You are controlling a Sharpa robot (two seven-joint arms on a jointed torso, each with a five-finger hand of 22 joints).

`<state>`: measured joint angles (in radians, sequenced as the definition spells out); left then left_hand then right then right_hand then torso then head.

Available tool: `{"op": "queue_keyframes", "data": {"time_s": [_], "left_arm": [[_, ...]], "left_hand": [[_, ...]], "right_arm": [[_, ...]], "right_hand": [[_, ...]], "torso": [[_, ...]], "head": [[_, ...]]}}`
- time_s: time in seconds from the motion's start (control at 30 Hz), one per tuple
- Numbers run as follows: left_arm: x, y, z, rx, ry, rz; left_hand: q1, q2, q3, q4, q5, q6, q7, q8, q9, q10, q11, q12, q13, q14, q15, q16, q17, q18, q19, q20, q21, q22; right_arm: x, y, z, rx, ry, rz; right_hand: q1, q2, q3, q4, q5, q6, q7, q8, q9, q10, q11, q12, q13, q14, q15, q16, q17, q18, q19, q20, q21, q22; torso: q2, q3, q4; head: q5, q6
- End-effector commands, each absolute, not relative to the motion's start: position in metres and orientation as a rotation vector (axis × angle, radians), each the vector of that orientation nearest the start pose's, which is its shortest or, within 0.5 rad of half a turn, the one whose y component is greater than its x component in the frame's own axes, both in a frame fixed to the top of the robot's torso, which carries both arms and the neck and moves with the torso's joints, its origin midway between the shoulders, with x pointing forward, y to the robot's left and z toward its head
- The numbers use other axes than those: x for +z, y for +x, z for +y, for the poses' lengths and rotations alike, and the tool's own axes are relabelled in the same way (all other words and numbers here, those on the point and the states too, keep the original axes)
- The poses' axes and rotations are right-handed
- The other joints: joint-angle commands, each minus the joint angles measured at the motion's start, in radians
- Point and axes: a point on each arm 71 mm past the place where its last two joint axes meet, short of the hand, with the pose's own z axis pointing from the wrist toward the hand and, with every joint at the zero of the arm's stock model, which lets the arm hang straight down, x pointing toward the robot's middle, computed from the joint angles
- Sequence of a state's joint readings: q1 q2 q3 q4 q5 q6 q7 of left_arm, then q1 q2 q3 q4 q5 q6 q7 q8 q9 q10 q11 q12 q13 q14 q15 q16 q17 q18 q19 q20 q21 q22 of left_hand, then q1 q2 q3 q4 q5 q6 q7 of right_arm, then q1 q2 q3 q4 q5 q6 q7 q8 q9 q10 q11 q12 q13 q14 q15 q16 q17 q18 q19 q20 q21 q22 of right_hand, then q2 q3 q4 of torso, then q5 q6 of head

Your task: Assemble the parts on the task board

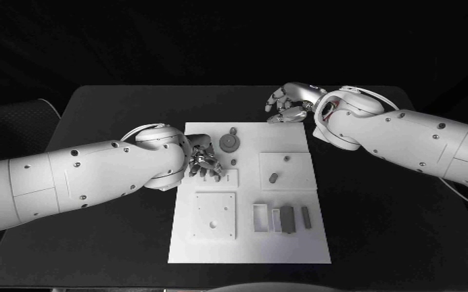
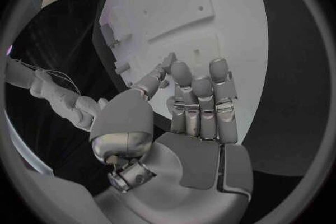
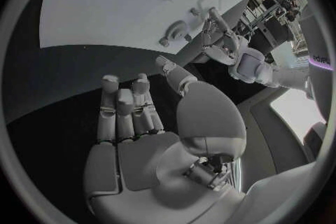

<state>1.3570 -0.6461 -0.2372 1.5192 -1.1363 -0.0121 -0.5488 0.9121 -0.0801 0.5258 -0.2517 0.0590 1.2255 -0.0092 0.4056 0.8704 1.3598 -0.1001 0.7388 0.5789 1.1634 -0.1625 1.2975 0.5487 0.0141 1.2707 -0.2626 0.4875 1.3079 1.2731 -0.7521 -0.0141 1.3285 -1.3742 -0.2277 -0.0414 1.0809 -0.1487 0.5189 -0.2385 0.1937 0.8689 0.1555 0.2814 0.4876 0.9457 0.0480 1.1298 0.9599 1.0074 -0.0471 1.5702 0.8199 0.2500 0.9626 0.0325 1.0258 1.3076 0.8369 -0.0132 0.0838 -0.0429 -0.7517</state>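
The white task board [image 1: 249, 241] lies in the middle of the table. Grey parts sit on it: a round disc [image 1: 230, 143], a small peg [image 1: 234, 130], two small pieces [image 1: 274, 178] on a raised square, and several blocks [image 1: 281, 218] near the front. My left hand [image 1: 205, 159] hovers at the board's left edge beside a small square plate [image 1: 230, 176]; its fingers [image 2: 201, 95] are extended over the board [image 2: 231, 22] with nothing between them. My right hand [image 1: 289, 105] is beyond the board's far edge over the black table, its palm [image 3: 133, 145] bare and its fingers apart.
A raised square plate with holes [image 1: 216, 215] occupies the board's front left. Black table [image 1: 390, 211] surrounds the board on all sides. From the right wrist, the left hand [image 3: 220, 45] appears at the edge of the board [image 3: 105, 5].
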Motion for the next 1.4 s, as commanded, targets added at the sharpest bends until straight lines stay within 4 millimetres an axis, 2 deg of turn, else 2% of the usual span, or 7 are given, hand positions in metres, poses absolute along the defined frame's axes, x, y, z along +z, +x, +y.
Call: {"op": "queue_keyframes", "data": {"time_s": [0.03, 0.17, 0.53, 0.9, 1.4], "left_arm": [[-0.2124, 0.4775, 0.1322, -0.394, 0.034, 2.21], [-0.2128, 0.4777, 0.1333, -0.39, 0.029, 2.215], [-0.2133, 0.4775, 0.1341, -0.391, 0.023, 2.222], [-0.2139, 0.4766, 0.1338, -0.398, 0.018, 2.233], [-0.2135, 0.478, 0.1353, -0.397, -0.006, 2.225]], "left_hand": [[-0.004, -0.012, -0.002, 0.003, -0.006, 0.004, 0.003, -0.008, 0.002, -0.003, -0.003, 0.004, -0.002, -0.001, -0.007, 0.006, -0.003, -0.003, 0.004, 0.001, 0.003, 0.018], [-0.046, -0.04, -0.028, 0.027, -0.008, 0.0, 0.004, -0.011, 0.003, -0.006, -0.002, 0.002, -0.005, -0.004, -0.007, 0.005, -0.007, -0.003, 0.0, 0.001, -0.001, 0.016], [-0.105, -0.087, -0.042, 0.081, -0.011, -0.005, 0.005, -0.015, 0.008, -0.01, -0.001, 0.001, -0.008, -0.011, -0.008, 0.009, -0.013, 0.0, -0.002, 0.0, -0.007, 0.015], [-0.117, -0.096, -0.058, 0.082, -0.011, -0.011, 0.006, -0.019, 0.01, -0.014, 0.0, 0.0, -0.009, -0.016, -0.009, 0.01, -0.015, 0.001, -0.007, 0.0, -0.01, 0.016], [-0.149, -0.126, -0.054, 0.125, -0.01, -0.031, 0.016, -0.038, 0.007, -0.032, 0.008, -0.007, -0.015, -0.035, -0.008, 0.006, -0.025, 0.0, -0.021, 0.002, -0.024, 0.013]], "right_arm": [[-0.1543, 0.5338, -0.2083, 0.632, -0.131, 1.675], [-0.1543, 0.5338, -0.2084, 0.631, -0.13, 1.675], [-0.1543, 0.5337, -0.2085, 0.632, -0.131, 1.675], [-0.1542, 0.5331, -0.2099, 0.63, -0.129, 1.675], [-0.154, 0.5328, -0.2102, 0.63, -0.128, 1.674]], "right_hand": [[-0.011, 0.002, 0.0, 0.005, 0.005, 0.001, 0.006, -0.003, -0.001, -0.004, 0.003, 0.007, -0.001, 0.005, -0.004, -0.003, 0.001, 0.012, 0.001, 0.002, -0.005, 0.012], [-0.014, 0.0, -0.001, 0.007, 0.005, 0.001, 0.007, -0.003, -0.002, -0.005, 0.004, 0.007, -0.001, 0.005, -0.004, -0.003, 0.001, 0.012, 0.001, 0.002, -0.005, 0.012], [-0.017, -0.002, -0.002, 0.011, 0.005, 0.0, 0.007, -0.004, -0.003, -0.005, 0.004, 0.008, -0.002, 0.004, -0.004, -0.003, 0.001, 0.012, 0.001, 0.002, -0.006, 0.012], [-0.018, -0.003, -0.002, 0.012, 0.005, 0.0, 0.007, -0.004, -0.003, -0.005, 0.004, 0.008, -0.003, 0.004, -0.004, -0.003, 0.001, 0.012, 0.001, 0.002, -0.006, 0.012], [-0.019, -0.004, -0.002, 0.014, 0.005, -0.001, 0.007, -0.005, -0.004, -0.006, 0.004, 0.008, -0.003, 0.004, -0.004, -0.003, 0.001, 0.012, 0.001, 0.002, -0.006, 0.012]], "torso": [[0.0, -0.0001, 0.0007], [0.0, -0.0001, 0.0008], [0.0, 0.0002, 0.0003], [0.0, 0.0006, 0.0001], [0.0, 0.0004, 0.0001]], "head": [[0.0, 0.0], [0.001, 0.0], [0.001, 0.001], [0.002, 0.003], [0.003, 0.005]]}}
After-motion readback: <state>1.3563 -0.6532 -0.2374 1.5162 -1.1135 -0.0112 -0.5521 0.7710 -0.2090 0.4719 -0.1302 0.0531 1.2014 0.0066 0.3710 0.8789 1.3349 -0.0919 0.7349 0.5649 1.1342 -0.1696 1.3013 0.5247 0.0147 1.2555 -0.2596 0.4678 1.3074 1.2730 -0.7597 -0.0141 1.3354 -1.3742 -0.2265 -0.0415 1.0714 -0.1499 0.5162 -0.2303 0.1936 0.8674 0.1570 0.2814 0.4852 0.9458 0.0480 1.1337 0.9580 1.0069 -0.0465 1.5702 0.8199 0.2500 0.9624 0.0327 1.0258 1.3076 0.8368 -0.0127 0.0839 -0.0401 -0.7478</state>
